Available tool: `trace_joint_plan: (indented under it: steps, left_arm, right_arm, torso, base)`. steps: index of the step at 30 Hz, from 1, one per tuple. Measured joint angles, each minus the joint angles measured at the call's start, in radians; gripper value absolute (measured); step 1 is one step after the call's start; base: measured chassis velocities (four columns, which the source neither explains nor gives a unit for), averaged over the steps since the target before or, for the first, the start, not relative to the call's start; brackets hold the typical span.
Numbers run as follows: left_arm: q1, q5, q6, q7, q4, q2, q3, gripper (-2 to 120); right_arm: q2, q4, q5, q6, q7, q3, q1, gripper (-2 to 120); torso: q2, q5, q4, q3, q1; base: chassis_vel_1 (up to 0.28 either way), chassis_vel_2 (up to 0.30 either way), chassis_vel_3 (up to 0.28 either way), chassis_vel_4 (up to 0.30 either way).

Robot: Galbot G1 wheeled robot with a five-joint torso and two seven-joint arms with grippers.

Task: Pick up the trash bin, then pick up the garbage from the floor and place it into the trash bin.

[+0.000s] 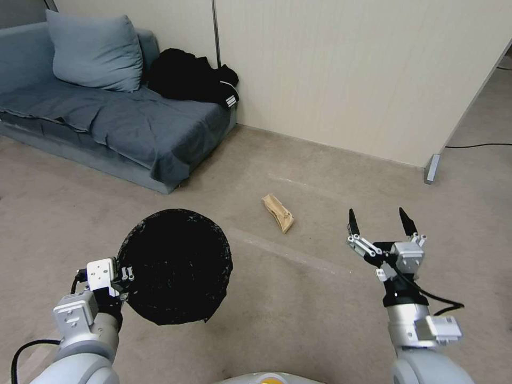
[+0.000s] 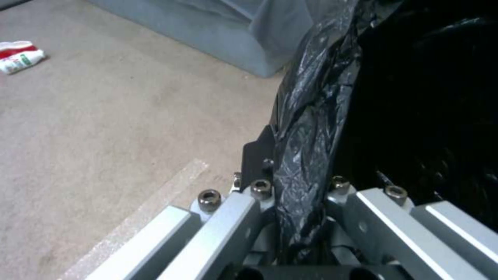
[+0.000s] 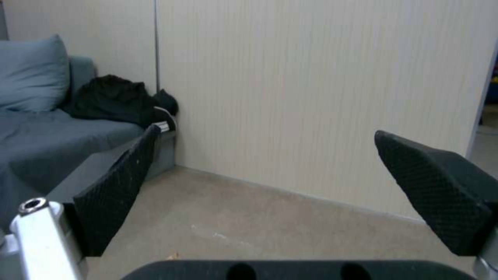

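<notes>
The first step looks done: the left pincer (image 1: 126, 278) is pinched on the rim of the trash bin (image 1: 175, 265), carried clear of the floor at the robot's left front with its black-lined mouth turned up toward the head camera. In the left wrist view the fingers (image 2: 258, 155) grip the crinkled bag liner (image 2: 306, 128) folded over the rim, one inside and one outside. The right pincer (image 1: 381, 224) hovers above the carpet on the right, spread wide and empty. What is left is the collecting. A crumpled tan paper (image 1: 278, 213) lies on the floor ahead, between the two arms and well apart from both, and a squashed red-and-white cup (image 2: 20, 56) rests on the carpet farther off near the sofa (image 1: 106, 114). Whether the bin already holds anything cannot be told.
</notes>
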Motion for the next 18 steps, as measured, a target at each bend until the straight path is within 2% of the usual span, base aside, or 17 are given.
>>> trace_joint_plan:
  steps: [7,18]
  left_arm:
    - [-0.019,0.008,0.002,0.002,0.010,0.004,0.006,1]
    - [-0.026,0.016,0.007,0.001,0.015,0.003,0.006,1]
  right_arm:
    - [-0.051,-0.059,0.044,-0.075,0.017,-0.034,0.086,100]
    - [-0.070,-0.093,0.050,-0.105,0.022,-0.071,0.103,100]
  torso:
    - [0.000,0.0001,0.0001,0.000,0.000]
    - [0.000,0.0000,0.0000,0.000,0.000]
  base:
    - [0.000,0.000,0.000,0.000]
    - [0.000,0.000,0.000,0.000]
